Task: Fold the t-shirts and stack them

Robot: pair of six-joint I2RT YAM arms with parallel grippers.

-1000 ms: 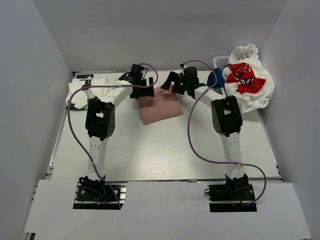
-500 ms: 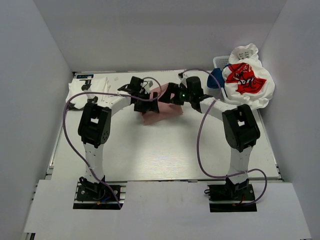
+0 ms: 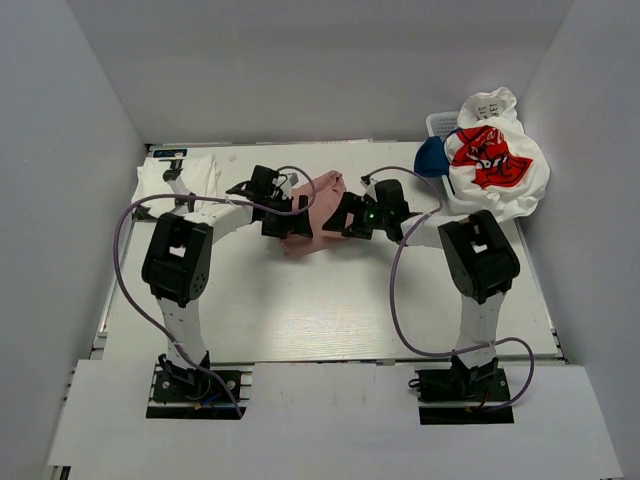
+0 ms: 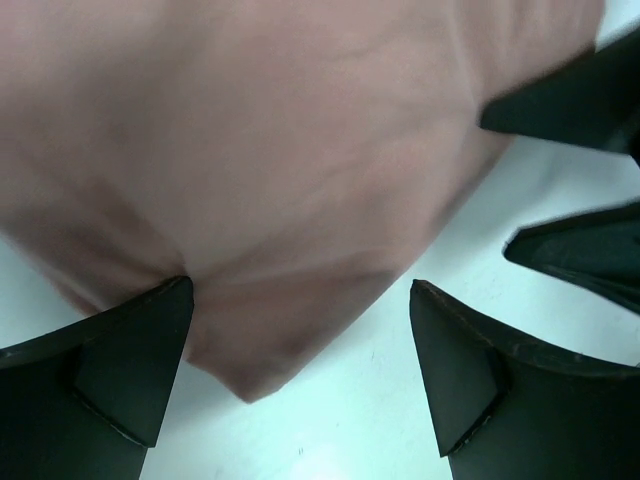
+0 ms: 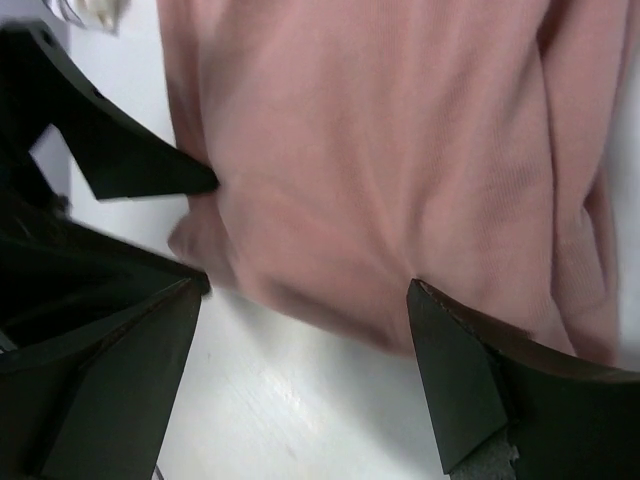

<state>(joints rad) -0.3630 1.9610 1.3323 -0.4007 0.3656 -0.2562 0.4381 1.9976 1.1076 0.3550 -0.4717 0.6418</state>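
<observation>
The dusty-pink t-shirt (image 3: pixel 318 205) lies folded and slightly bunched at the table's back middle. My left gripper (image 3: pixel 284 224) is low at its near-left corner and my right gripper (image 3: pixel 346 217) is at its near-right edge, the two facing each other. In the left wrist view the pink cloth (image 4: pixel 280 160) fills the top and its corner lies between the wide-apart fingers (image 4: pixel 120 370); the left gripper (image 4: pixel 300 290) is open. In the right wrist view the pink cloth (image 5: pixel 400 150) reaches down between the spread fingers (image 5: pixel 480 380); the right gripper (image 5: pixel 305 290) is open.
A white t-shirt (image 3: pixel 190 175) lies flat at the back left. At the back right a white slotted basket (image 3: pixel 440 123) holds a white tee with red graphic (image 3: pixel 495 160) and a navy one (image 3: pixel 432 157). The table's near half (image 3: pixel 330 300) is bare white.
Both grippers have come from the pink shirt's far side down to its near edge, staying about as far apart. The shirt has bunched up a little.
</observation>
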